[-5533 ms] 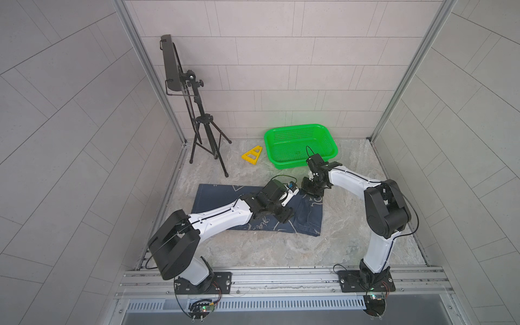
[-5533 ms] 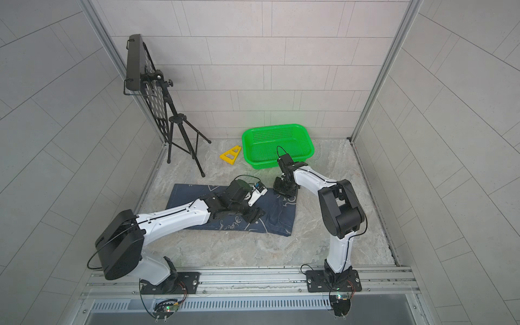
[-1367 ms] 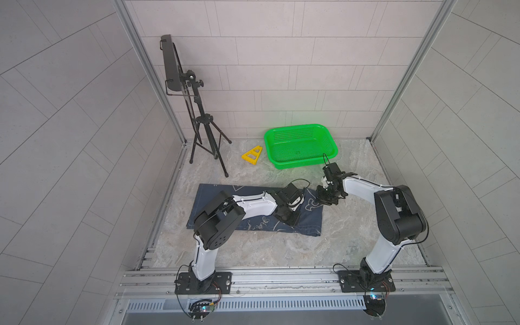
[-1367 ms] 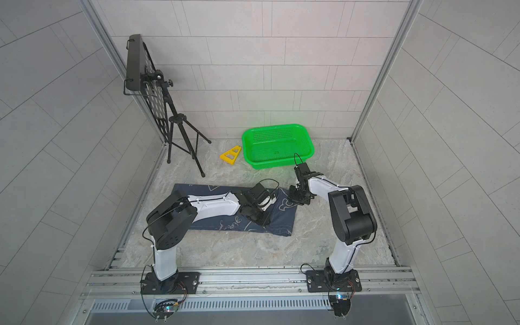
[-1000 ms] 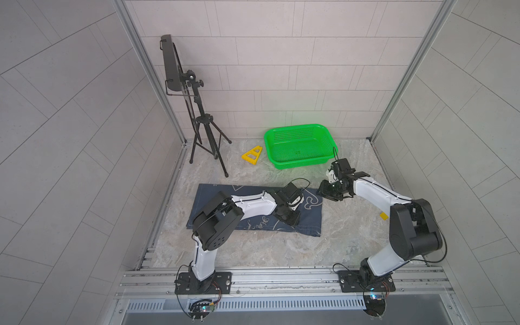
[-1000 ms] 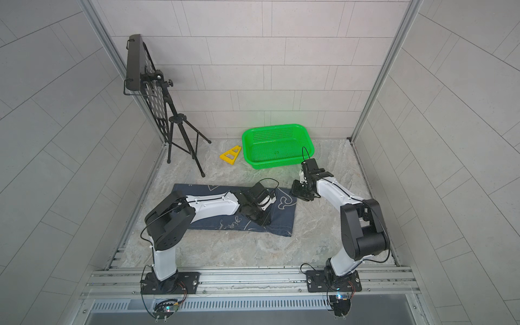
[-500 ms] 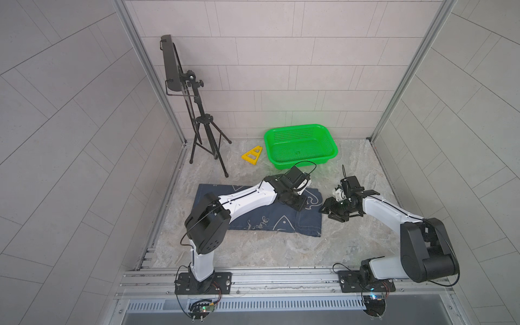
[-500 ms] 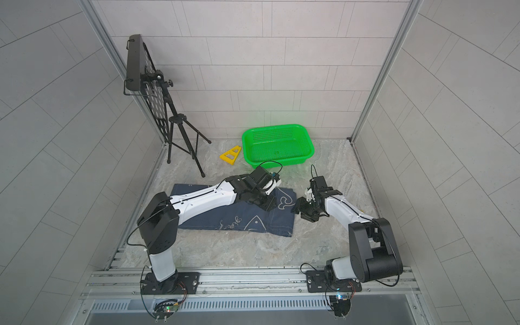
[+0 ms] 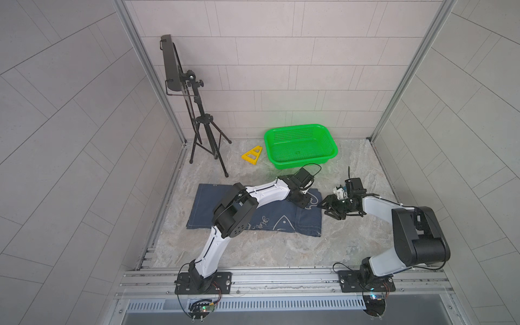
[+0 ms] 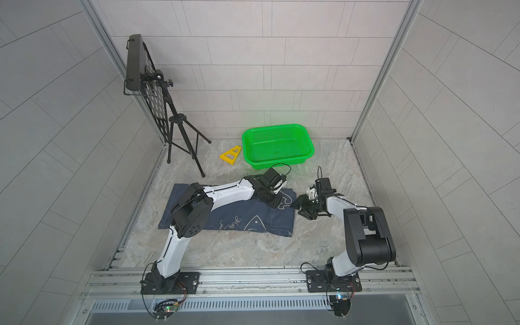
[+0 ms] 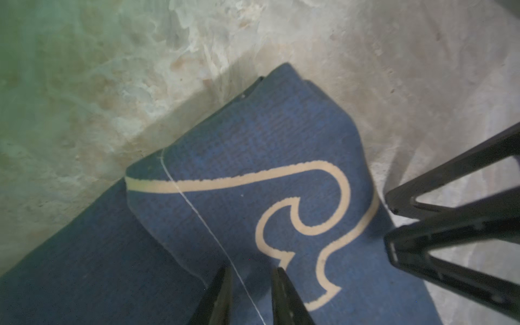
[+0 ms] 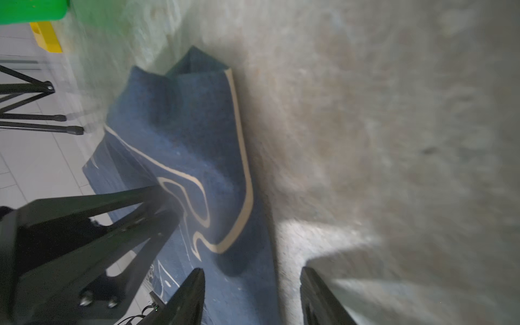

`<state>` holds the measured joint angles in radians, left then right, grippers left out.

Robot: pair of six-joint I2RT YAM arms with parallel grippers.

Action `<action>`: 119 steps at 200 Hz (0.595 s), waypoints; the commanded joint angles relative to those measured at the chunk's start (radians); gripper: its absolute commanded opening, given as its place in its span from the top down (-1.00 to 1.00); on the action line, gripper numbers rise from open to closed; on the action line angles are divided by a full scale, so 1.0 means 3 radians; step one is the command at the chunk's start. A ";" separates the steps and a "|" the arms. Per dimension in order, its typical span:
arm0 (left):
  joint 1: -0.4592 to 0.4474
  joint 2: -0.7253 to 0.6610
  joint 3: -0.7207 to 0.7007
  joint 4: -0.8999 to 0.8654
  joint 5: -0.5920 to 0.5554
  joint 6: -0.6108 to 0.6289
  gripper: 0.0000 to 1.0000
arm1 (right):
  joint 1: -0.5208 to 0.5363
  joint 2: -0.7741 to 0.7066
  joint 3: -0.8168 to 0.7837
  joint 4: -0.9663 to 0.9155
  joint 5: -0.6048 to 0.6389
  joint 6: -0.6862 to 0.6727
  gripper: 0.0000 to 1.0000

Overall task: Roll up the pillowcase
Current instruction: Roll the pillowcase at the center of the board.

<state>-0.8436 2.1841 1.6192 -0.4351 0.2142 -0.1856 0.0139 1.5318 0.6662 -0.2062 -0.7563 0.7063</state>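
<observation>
Navy pillowcase (image 9: pixel 281 222) spread flat on the bench (image 9: pixel 267 253), far right corner bunched into a fold, left fingers (image 11: pixel 218 295) narrowly apart above the fold's seam, right fingers (image 12: pixel 188 298) wide apart and empty, straddling the pillowcase's right edge

Yellow triangle (image 9: pixel 249 159) lies between green basket (image 9: pixel 284 164) and black tripod (image 9: pixel 204 121)

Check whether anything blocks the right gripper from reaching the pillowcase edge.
Nothing visible does. The right gripper is open just beside the pillowcase's right edge, with only bare tabletop between. The left gripper rests on the cloth farther in, off that path.
</observation>
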 commanded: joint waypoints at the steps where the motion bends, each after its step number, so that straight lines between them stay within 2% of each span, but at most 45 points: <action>1: 0.0040 0.0044 0.0077 -0.0053 -0.0016 0.0061 0.38 | -0.0005 0.0136 -0.0006 0.0224 -0.0076 0.0062 -0.16; 50: 0.0081 0.0124 -0.0005 -0.0084 0.0073 0.0076 0.37 | 0.0035 0.0191 -0.0077 0.0526 -0.0235 0.0075 -0.01; 94: 0.0099 0.0125 0.0007 -0.0094 0.0155 0.0057 0.30 | 0.0067 0.0047 -0.0104 0.0612 -0.0262 0.0074 0.49; 119: 0.0101 0.0023 0.0007 -0.0089 0.0160 0.0032 0.21 | 0.0119 -0.0095 -0.0030 0.0327 -0.0081 -0.0043 0.70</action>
<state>-0.8200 2.1998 1.6192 -0.4339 0.2573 -0.1822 0.0330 1.5585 0.6460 -0.0517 -0.8249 0.7315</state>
